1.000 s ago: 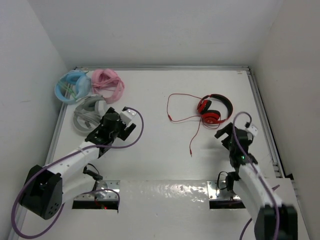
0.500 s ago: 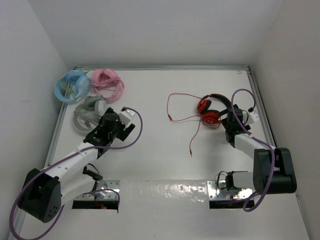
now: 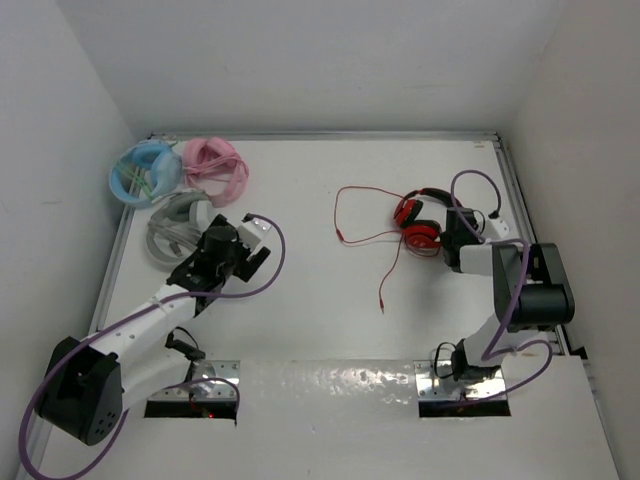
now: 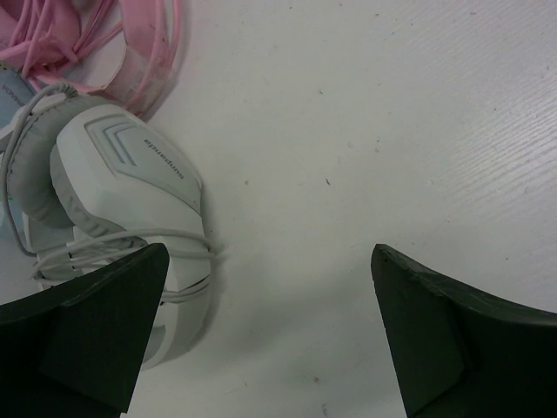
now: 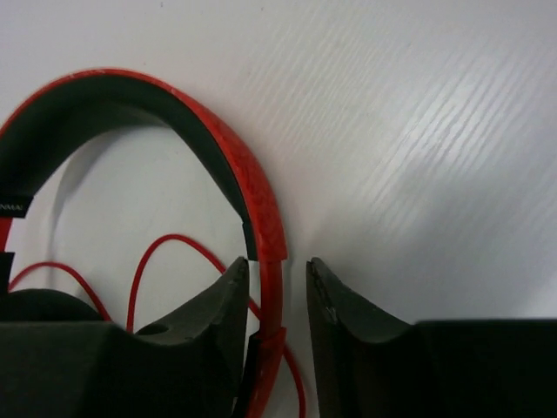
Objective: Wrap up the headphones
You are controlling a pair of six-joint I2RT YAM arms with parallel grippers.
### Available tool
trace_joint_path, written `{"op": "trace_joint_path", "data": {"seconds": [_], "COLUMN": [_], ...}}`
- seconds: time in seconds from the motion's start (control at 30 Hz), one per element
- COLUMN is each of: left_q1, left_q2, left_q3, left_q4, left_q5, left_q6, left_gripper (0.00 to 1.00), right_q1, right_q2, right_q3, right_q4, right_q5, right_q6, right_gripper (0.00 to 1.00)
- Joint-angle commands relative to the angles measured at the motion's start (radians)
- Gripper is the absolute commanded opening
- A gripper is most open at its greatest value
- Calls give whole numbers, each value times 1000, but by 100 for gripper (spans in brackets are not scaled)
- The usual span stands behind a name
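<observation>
Two arms reach over the white table (image 3: pixel 310 300). The right gripper (image 5: pixel 277 263) is at the red headphones (image 3: pixel 425 220), which lie near the right edge. Its fingers are narrowly apart astride the headband (image 5: pixel 209 139) and not clamped, with a sliver of table showing beside the band. The thin red cable (image 5: pixel 177 237) trails loose towards the table's middle. The left gripper (image 4: pixel 268 257), fingers wide apart, hangs beside grey headphones (image 4: pixel 122 183) near the left edge, with pink (image 3: pixel 215 165) and blue (image 3: pixel 145 170) pairs in the far left corner.

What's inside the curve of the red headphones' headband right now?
Bare white table and a loop of red cable. The right gripper, straddling the headband, covers whatever lies lower down.
</observation>
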Motion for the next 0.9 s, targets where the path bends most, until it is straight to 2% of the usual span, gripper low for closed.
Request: {"op": "trace_joint_path", "data": {"seconds": [0.0,0.1,0.13,0.2,0.3,0.33,0.37,0.5,0.57,0.67,0.73,0.87], "left_q1": [10,8,8,10,7,7,4,-37,-76,-166,-183,-185], "left_q2": [-5,-4,-7,-7,9,19,30,129,186,258,289,360], "left_q3": [43,68,85,147,272,355,400,627,671,723,746,766], "left_q4": [18,0,-23,-57,-181,-211,-239,-386,-411,-433,-433,-407], "left_q5": [6,-8,-12,-12,67,86,103,222,230,172,158,20], "left_q6": [-10,-15,-19,-29,-6,-4,-6,-42,-59,-81,-98,-136], "left_gripper": [100,100,100,99,98,98,98,97,97,97,97,97], "right_q1": [2,2,2,7,128,157,188,364,427,544,604,714], "right_q2": [46,43,40,22,-32,-46,-67,-103,-109,-109,-104,-109], "right_q3": [36,46,54,91,149,163,198,263,272,299,336,375], "right_q4": [13,102,127,168,156,147,119,102,140,185,184,165], "right_q5": [-41,-130,-170,-234,-265,-265,-268,-308,-346,-388,-418,-448], "right_q6": [-30,-148,-195,-378,-649,-755,-798,-927,-958,-992,-1006,-1090], "right_gripper": [28,2,0,0,0,0,0,0,0,0,0,0]}}
